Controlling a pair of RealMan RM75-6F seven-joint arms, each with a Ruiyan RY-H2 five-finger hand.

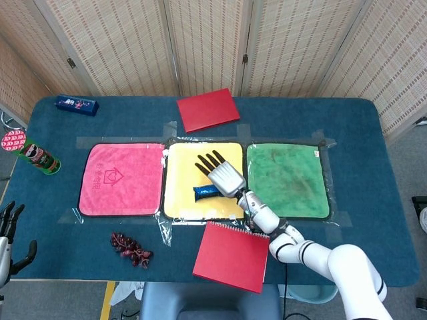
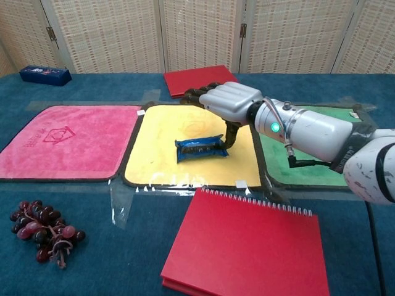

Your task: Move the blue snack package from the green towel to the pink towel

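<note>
At the far left edge of the blue-carpeted worktop [image 1: 373, 133], the left hand [image 1: 8, 230] is held well above the worktop with its dark fingers spread and nothing in them. Near it stand a green snack can with a pink lid [image 1: 30, 152] and, further back, a dark blue flat box [image 1: 75, 104]. A bunch of dark red grapes [image 2: 42, 232] lies at the front, below the pink towel [image 2: 68, 140], which lies flat and bare. Next comes the yellow towel [image 2: 160, 132], and on it lies the blue snack package [image 2: 200, 148], lengthwise across the cloth. The right hand [image 2: 225, 102] is spread palm-down over the package's right end, fingers extended; its thumb reaches down to touch that end, without a closed grip. A red spiral notebook [image 2: 247, 246] lies in front, a red flat folder [image 2: 200, 80] behind. The green towel [image 1: 287, 180] lies at the right.
</note>
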